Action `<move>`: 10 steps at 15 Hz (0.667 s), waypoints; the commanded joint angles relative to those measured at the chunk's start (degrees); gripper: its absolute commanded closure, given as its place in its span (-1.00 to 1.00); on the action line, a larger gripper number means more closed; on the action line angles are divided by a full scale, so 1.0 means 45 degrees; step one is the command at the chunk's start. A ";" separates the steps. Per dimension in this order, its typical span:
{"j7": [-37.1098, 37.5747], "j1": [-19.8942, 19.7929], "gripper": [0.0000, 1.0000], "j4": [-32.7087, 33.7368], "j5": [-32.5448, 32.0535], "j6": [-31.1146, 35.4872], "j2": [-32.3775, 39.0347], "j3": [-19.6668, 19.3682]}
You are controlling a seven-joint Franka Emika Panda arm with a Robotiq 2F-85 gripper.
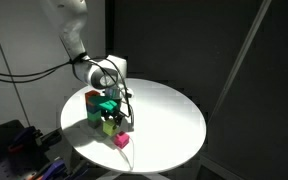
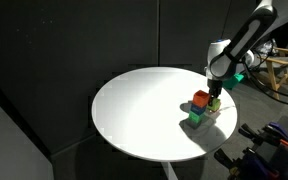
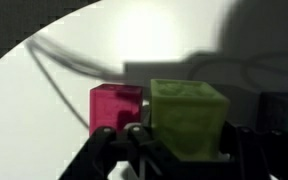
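Wrist view had the fingers (image 3: 109, 150) clamped on the lime block (image 3: 189, 118), one at either flank. Grasp made, I judged. The block was clear of the table (image 1: 174, 110), so the lift counted as done. It hung by the cluster, magenta block (image 3: 116, 108) just beside, red block (image 2: 201, 99) near. Cube-like, upright, one flat face square to that camera, no long axis to speak of.
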 commanded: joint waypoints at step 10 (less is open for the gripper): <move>0.0584 0.0013 0.50 0.0670 -0.0236 -0.0009 0.0548 0.0010</move>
